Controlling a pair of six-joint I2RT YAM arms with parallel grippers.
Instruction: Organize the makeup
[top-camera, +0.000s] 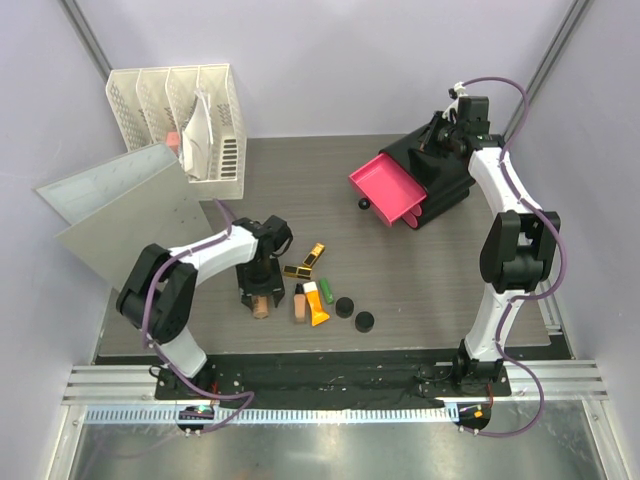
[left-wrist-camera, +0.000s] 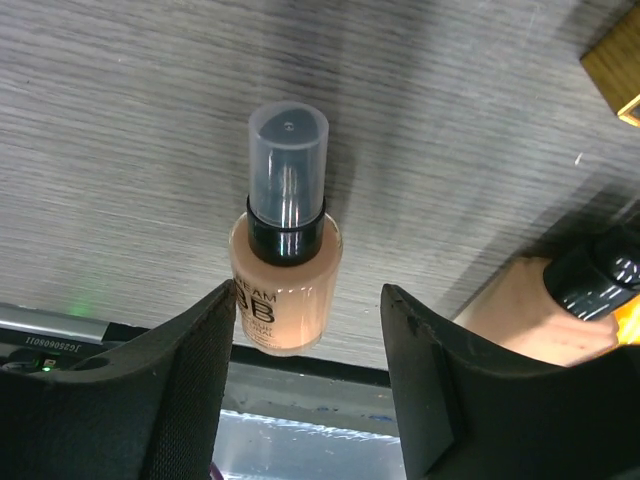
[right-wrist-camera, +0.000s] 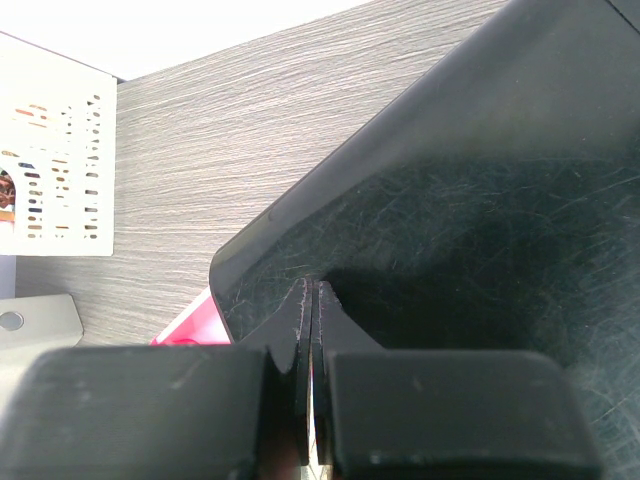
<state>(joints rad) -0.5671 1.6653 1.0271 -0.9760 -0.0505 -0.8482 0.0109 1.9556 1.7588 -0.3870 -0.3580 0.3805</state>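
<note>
Only "REAM" reads on the foundation bottle (left-wrist-camera: 285, 270), framed by the spread left gripper (left-wrist-camera: 309, 293); the right gripper (right-wrist-camera: 313, 300) sits closed against the organizer (right-wrist-camera: 480, 200).

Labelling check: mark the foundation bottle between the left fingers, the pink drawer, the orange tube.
foundation bottle (left-wrist-camera: 285, 300), left wrist view, beige body.
pink drawer (top-camera: 387, 187), top external view, bare inner floor.
orange tube (top-camera: 318, 310), top external view, mid-body.

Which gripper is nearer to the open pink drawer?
Right. The right gripper sits on top of the black organizer behind the pink drawer; the left gripper is far off, over a foundation bottle.
</note>
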